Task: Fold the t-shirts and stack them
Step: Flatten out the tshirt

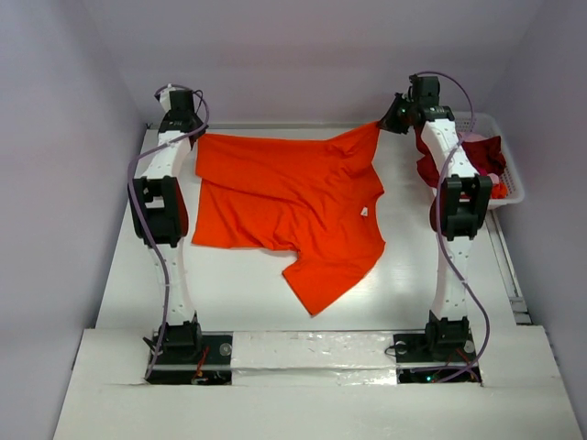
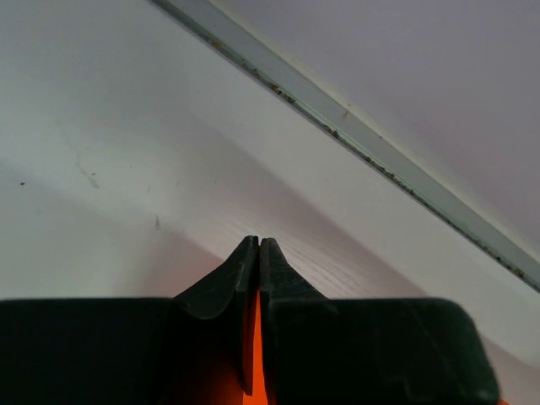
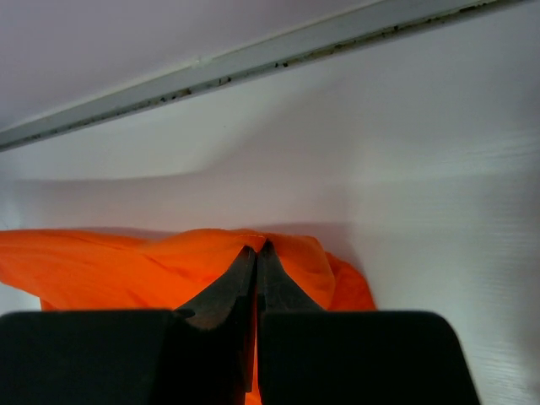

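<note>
A bright orange t-shirt [image 1: 293, 202] lies spread across the table, stretched along its far edge between both arms. My left gripper [image 1: 188, 126] is shut on the shirt's far left corner; a thin strip of orange cloth [image 2: 253, 346] shows between its fingers [image 2: 240, 270]. At the far right my right gripper [image 1: 393, 117] is shut on the other corner, with orange cloth [image 3: 118, 270] bunched round its fingertips [image 3: 256, 250]. Dark red t-shirts [image 1: 486, 160] sit heaped in the basket at the right.
A white plastic basket [image 1: 512, 170] stands at the table's far right edge, behind the right arm. The back wall's base strip [image 2: 363, 139] runs close to both grippers [image 3: 253, 67]. White walls enclose the table on the left and right.
</note>
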{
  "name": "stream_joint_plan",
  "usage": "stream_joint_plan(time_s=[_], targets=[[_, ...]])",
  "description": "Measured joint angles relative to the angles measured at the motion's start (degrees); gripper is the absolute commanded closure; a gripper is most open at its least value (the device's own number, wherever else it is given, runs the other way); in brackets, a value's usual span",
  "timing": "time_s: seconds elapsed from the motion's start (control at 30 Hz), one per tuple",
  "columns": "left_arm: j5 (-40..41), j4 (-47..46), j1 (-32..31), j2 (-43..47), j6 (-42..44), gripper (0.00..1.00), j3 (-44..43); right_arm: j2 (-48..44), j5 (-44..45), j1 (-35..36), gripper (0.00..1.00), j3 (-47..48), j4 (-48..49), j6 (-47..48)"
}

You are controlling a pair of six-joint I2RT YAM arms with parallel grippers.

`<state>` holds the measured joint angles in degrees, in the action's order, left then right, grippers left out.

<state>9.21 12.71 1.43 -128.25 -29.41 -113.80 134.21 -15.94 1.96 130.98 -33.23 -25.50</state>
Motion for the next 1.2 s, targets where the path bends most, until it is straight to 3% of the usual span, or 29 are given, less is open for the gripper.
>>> stream_joint_plan(time_s=[0.63, 1.2], targets=[[-11.7, -4.8, 1.6, -10.2, -1.8, 1.00, -13.6, 6.8, -7.6, -1.7, 1.00, 12.2, 4.4, -4.2], [-16.5, -8.7, 3.1, -16.4, -5.2, 0.99, -17.9, 12.9, -11.6, -4.5, 1.00, 16.0, 10.7, -12.2]])
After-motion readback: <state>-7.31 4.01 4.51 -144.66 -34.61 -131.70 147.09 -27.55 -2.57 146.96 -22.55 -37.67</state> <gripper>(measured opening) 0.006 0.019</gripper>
